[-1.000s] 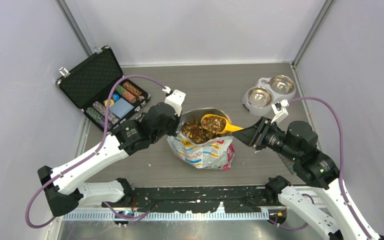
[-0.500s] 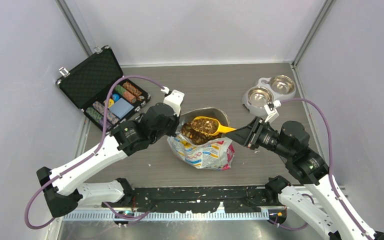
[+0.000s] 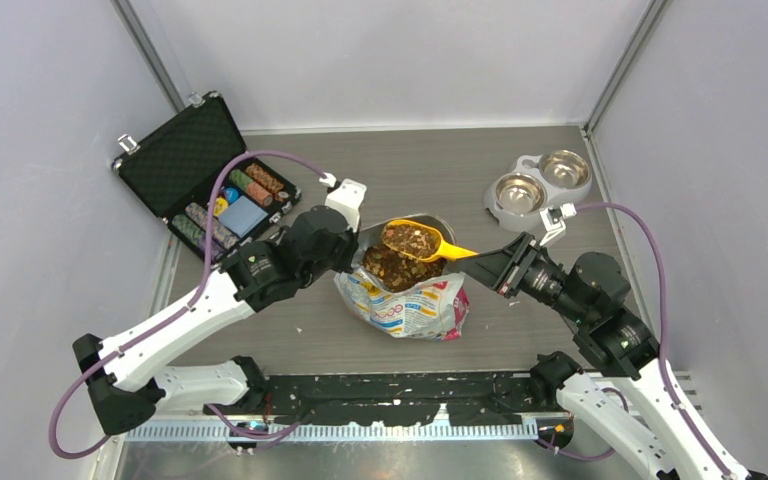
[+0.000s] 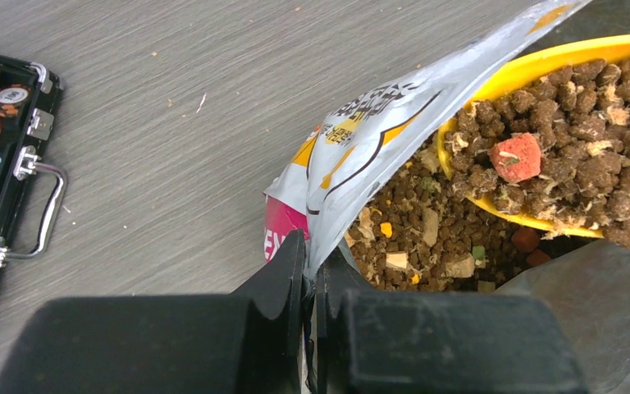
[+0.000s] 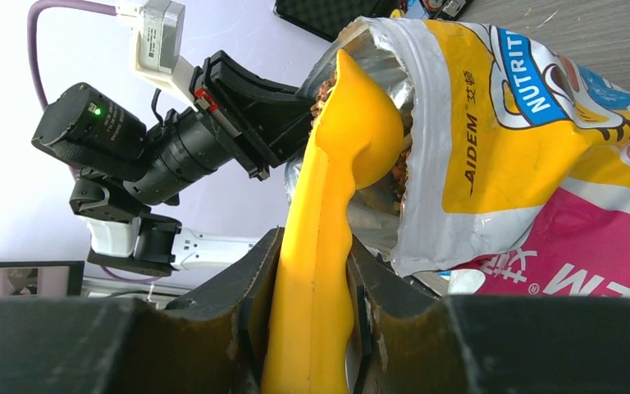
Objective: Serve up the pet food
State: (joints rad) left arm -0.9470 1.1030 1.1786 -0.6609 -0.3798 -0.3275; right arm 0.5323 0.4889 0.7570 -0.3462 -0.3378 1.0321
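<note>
Brown pet food (image 4: 591, 148) heaps the yellow scoop (image 3: 452, 252), open bag (image 3: 410, 305).

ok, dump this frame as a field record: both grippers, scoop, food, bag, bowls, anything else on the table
left gripper: shut on the rim of the foil bag, holding its mouth open
right gripper: shut on the handle of the yellow scoop
yellow scoop: heaped with pet food, over the bag's mouth
foil bag: standing on the table, more pet food inside
double pet bowl: far right, no pet food visible in it
poker chip case: open, far left, chips inside
</note>
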